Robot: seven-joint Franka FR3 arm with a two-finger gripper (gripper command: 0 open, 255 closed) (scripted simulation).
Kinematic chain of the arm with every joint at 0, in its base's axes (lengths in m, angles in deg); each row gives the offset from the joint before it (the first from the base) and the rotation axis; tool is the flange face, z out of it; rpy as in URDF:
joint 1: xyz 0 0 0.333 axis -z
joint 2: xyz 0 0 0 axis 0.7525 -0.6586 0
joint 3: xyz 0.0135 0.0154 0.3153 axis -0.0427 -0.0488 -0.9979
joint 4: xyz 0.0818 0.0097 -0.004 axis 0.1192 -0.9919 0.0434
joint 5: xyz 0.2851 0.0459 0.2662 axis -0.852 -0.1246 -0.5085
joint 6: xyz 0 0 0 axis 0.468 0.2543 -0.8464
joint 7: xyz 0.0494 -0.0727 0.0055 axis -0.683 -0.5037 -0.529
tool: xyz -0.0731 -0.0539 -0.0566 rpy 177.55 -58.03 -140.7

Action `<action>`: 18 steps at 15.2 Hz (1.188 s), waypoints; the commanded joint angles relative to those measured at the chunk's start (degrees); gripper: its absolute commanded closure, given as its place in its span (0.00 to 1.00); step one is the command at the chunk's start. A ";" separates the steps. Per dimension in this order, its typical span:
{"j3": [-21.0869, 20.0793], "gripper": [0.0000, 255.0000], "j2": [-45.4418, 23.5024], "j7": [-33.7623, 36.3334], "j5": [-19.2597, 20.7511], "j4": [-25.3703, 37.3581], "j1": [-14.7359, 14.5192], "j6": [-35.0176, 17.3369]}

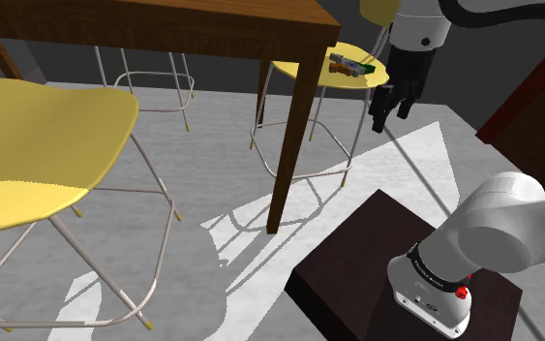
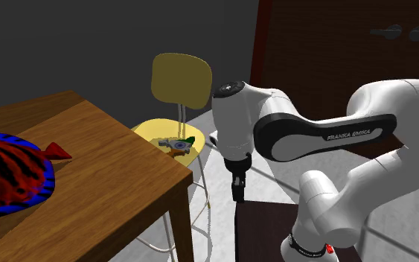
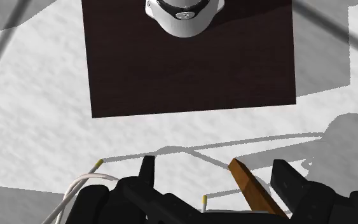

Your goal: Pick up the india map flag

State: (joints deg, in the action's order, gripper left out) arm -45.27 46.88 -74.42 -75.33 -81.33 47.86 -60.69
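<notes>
The india map flag (image 1: 350, 66) is a small flat piece in green, orange and white, lying on the seat of a yellow chair (image 1: 304, 71). In the second exterior view the flag (image 2: 176, 144) lies near the seat's (image 2: 149, 131) front, next to the table corner. My gripper (image 1: 388, 111) hangs fingers-down beside the seat, to the right of the flag in the shoulder view and lower than it. It is open, with nothing between the fingers. In the wrist view the gripper (image 3: 215, 181) looks down at the grey floor and the stand (image 3: 190, 70).
A brown wooden table (image 1: 164, 24) stands close to the chair, its leg (image 1: 294, 136) just left of the seat. A second yellow chair (image 1: 38, 145) is at the shoulder view's left. A red and blue fish figure (image 2: 7, 175) lies on the table. A dark door (image 2: 327, 52) stands behind the arm.
</notes>
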 commanded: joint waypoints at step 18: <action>11.21 0.00 -27.39 -11.67 3.65 24.09 5.07 -12.21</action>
State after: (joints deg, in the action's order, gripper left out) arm -34.81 21.00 -85.11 -71.59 -59.08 52.61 -72.65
